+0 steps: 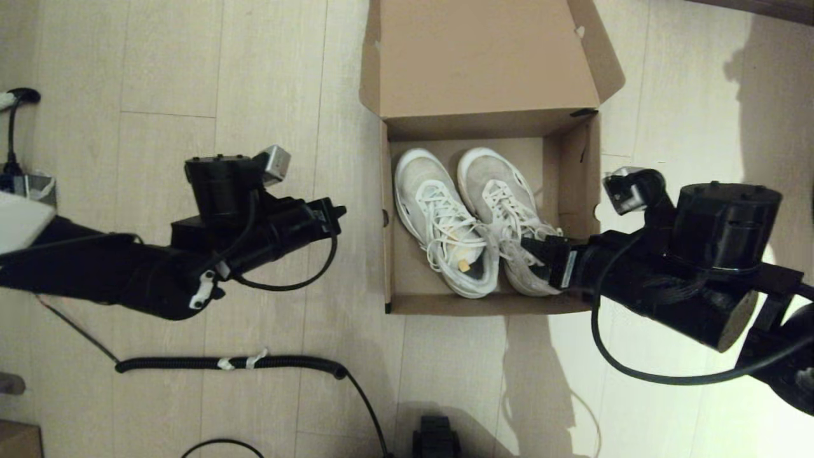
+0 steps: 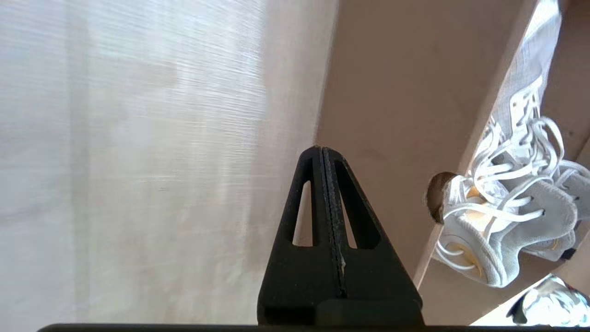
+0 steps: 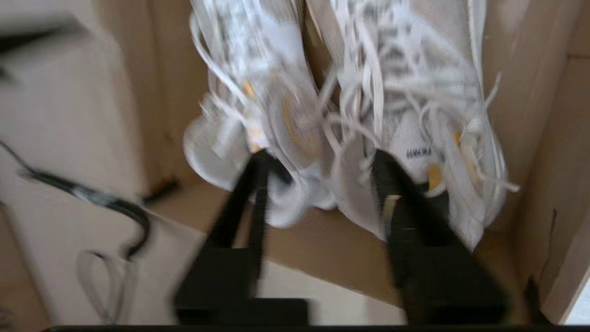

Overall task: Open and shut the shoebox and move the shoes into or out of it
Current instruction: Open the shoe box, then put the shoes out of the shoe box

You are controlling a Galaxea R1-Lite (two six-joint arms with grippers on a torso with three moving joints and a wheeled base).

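Note:
The brown shoebox (image 1: 389,267) stands on the floor with its lid (image 1: 483,57) folded back and open. Two white sneakers lie side by side inside it, the left shoe (image 1: 442,216) and the right shoe (image 1: 509,210), heels toward me. My right gripper (image 3: 318,157) is open over the heels, one finger on each side of the touching heel collars (image 3: 341,193); in the head view it sits at the right shoe's heel (image 1: 537,251). My left gripper (image 2: 322,150) is shut and empty, left of the box's outer wall (image 2: 392,92), also seen from the head (image 1: 337,212).
Pale wood-plank floor surrounds the box. A coiled black cable (image 1: 229,363) lies on the floor near me on the left, with more cable at the bottom edge. A plug and cord (image 1: 16,102) sit at the far left. A round hole (image 2: 433,196) pierces the box's left wall.

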